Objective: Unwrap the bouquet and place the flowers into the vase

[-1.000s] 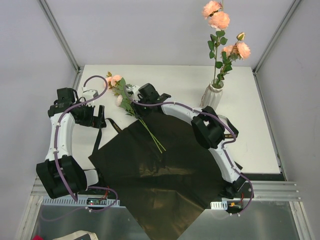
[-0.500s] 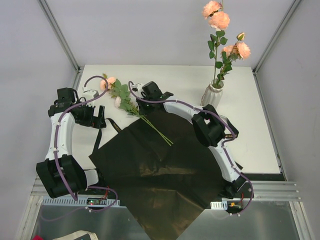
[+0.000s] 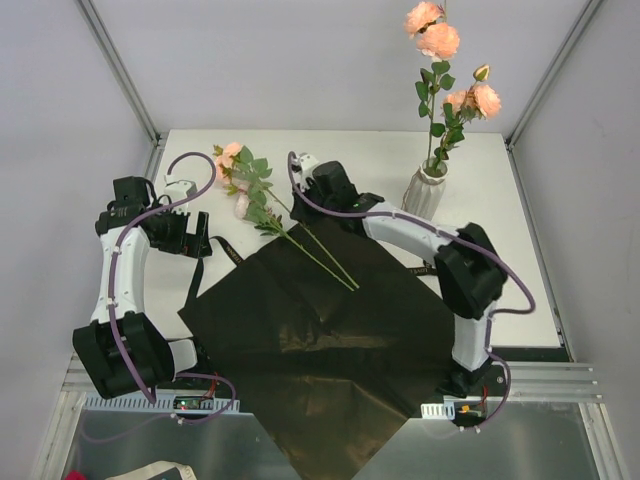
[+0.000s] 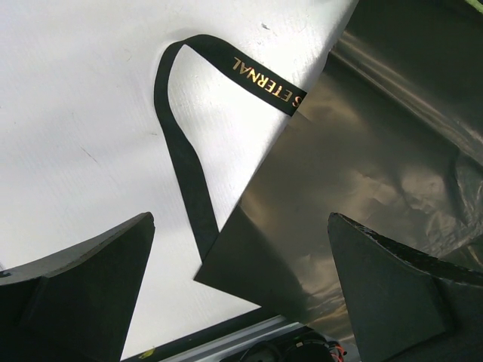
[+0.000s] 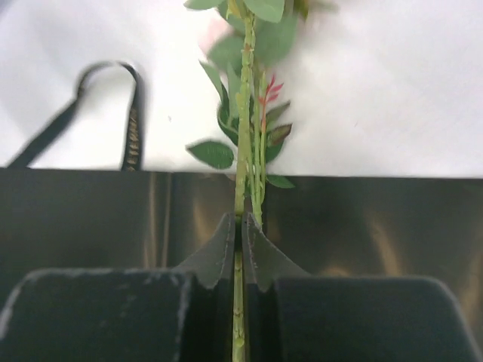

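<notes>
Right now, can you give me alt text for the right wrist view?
The right tool is shut on one flower by its thin green stem, leaves running up over the white table. A black wrapping sheet lies beneath; a black ribbon loops at left.

Table [image 3: 520,290]: wrapping sheet [image 3: 320,340] spread over centre, near corner overhanging near edge.
Ribbon [image 3: 203,262]: on table just left of sheet, touching sheet's left edge.
Left gripper [image 4: 238,226]: at left side, above ribbon and sheet's left edge.
Vase [image 3: 427,190]: upright at far right, well apart from sheet; standing flowers [image 3: 440,42] in it.
Loose flowers [image 3: 255,195]: blooms far left of centre, stems slanting right and nearer across sheet's far corner.
Right gripper [image 5: 240,226]: behind sheet, between blooms and vase, one stem between its fingers.
</notes>
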{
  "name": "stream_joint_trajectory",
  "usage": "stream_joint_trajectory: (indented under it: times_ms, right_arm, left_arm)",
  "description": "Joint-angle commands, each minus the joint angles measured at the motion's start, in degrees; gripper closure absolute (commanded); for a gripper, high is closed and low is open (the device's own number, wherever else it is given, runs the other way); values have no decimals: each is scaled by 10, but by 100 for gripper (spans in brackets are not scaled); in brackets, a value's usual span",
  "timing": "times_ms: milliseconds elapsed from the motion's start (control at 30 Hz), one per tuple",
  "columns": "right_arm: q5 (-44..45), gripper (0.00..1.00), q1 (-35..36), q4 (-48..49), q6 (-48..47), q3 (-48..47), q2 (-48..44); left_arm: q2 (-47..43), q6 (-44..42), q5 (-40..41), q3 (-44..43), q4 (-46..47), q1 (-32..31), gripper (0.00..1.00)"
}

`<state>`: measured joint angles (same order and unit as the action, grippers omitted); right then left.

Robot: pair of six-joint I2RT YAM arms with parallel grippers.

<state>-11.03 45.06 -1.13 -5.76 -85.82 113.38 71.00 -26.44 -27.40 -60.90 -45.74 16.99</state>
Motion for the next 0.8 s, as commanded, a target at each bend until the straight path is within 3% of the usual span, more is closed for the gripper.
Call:
stream_joint_trajectory:
  times_ms: [0,300,533,633,767]
  right_arm:
    - [49,99,6,125,12,44,-128]
    - [107,99,12,168,-57,60,-307]
    - [167,99,0,311,-229,44,-412]
    - [171,99,-27,403,-282,39,-427]
    - [160,99,-101,447,-312,35,-432]
  left_arm:
    - [-26,-10,-1,6,-5,6,1]
    - [-29,-5,-6,-6,-12,7,1]
    - [-23,-3,-13,-18,-14,7,1]
    - [-21,-3,-14,-22,-15,7,1]
    - [-17,-7,-13,-26,-15,7,1]
